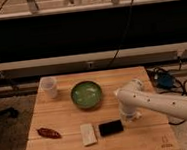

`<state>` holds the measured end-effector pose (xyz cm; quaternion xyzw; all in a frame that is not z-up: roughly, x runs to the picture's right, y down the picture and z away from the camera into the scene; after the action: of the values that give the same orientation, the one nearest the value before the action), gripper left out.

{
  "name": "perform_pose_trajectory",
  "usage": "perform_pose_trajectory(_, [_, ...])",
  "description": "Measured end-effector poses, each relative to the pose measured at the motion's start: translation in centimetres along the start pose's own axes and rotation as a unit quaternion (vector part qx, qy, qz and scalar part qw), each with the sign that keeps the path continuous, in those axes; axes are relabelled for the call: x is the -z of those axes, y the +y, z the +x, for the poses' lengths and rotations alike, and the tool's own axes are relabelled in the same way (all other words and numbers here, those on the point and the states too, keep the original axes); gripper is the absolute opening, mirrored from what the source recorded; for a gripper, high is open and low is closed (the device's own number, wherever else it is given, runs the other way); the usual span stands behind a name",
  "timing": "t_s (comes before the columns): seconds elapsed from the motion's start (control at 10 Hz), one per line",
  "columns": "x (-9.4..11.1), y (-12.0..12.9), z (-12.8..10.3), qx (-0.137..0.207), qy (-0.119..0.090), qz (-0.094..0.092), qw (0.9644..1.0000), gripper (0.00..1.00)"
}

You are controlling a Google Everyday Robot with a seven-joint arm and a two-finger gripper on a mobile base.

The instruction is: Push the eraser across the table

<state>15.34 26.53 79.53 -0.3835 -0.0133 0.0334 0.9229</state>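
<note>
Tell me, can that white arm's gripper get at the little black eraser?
Probably yes. The gripper sits close beside the eraser, nothing between them on the table; the pale block lies on the eraser's far side, out of the way.

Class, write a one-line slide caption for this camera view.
Robot gripper low beside the black eraser on the wooden table, with a pale block on the eraser's other side.

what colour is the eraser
Black, shown best in the camera view; the eraser lies close beside the gripper.

Tool (130,117) beside eraser (111,127) — pale block (87,134) beyond
</note>
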Motion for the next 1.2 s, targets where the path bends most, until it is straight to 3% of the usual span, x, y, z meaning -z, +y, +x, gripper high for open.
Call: perform_pose_trajectory(1.2, [-0.3, 0.1, -1.6, 0.045, 0.010, -0.003, 0.9989, 0.00])
